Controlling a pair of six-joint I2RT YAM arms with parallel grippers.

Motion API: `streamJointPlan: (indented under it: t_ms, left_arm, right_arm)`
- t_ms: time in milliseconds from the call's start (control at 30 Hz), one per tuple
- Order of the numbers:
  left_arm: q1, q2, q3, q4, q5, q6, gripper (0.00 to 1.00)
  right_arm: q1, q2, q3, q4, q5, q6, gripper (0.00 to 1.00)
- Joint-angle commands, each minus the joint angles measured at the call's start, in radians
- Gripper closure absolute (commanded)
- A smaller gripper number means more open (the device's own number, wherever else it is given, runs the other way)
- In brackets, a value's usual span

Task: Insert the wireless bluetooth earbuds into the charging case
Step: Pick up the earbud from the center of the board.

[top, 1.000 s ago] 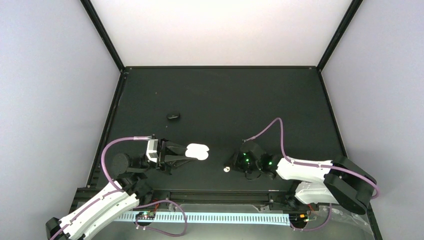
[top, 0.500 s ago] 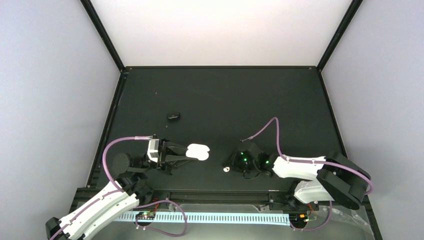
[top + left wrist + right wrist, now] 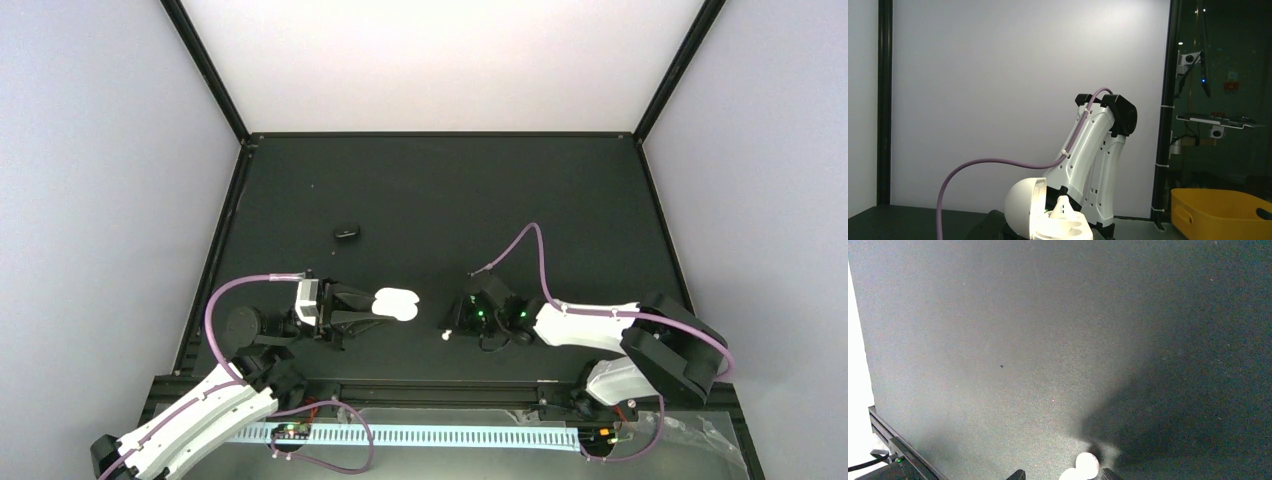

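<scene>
loose white earbud [image 3: 443, 336]: on the table [image 3: 450, 190], near its front edge, right of the charging case [image 3: 397, 303], apart from it
right gripper [image 3: 452, 326]: mine, low over that bud; fingertips either side of it, jaws parted, not clamped on it
charging case: white, lid open, left end grasped in my left gripper [image 3: 373, 306], jaws clenched
seated earbud [image 3: 1063, 206]: white, stem up in the case
black object [image 3: 346, 233]: small, farther back, can't tell what

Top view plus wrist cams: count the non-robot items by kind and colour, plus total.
White charging case: 1, lid open
White earbuds: 2, one in the case, one outside it
Small black item: 1, too small to identify
Total: 4
</scene>
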Motion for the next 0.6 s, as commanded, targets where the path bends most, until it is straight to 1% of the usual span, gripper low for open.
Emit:
streamJointPlan:
  t_ms: [0, 233, 300, 400, 500, 567]
  left_arm:
    - [-0.007, -0.011, 0.012, -0.003, -0.015, 0.018, 0.98]
    - [-0.008, -0.004, 0.012, 0.0, -0.014, 0.018, 0.98]
    - [-0.008, -0.004, 0.011, -0.001, -0.014, 0.019, 0.98]
    - [-0.009, -0.003, 0.012, -0.002, -0.015, 0.02, 0.98]
    - [-0.009, -0.003, 0.012, 0.0, -0.016, 0.021, 0.99]
    - [-0.008, 0.0, 0.011, 0.001, -0.016, 0.022, 0.98]
  right_arm:
    - [0.002, 0.003, 0.005, -0.017, 0.014, -0.044, 0.64]
    - [0.003, -0.005, 0.005, -0.017, 0.015, -0.05, 0.71]
    - [0.003, -0.005, 0.004, -0.013, 0.015, -0.049, 0.72]
    - [0.003, -0.019, 0.01, -0.012, 0.015, -0.066, 0.7]
    - [0.015, -0.033, 0.072, -0.069, 0.024, -0.126, 0.66]
    - [0.02, -0.029, 0.108, -0.101, 0.022, -0.151, 0.65]
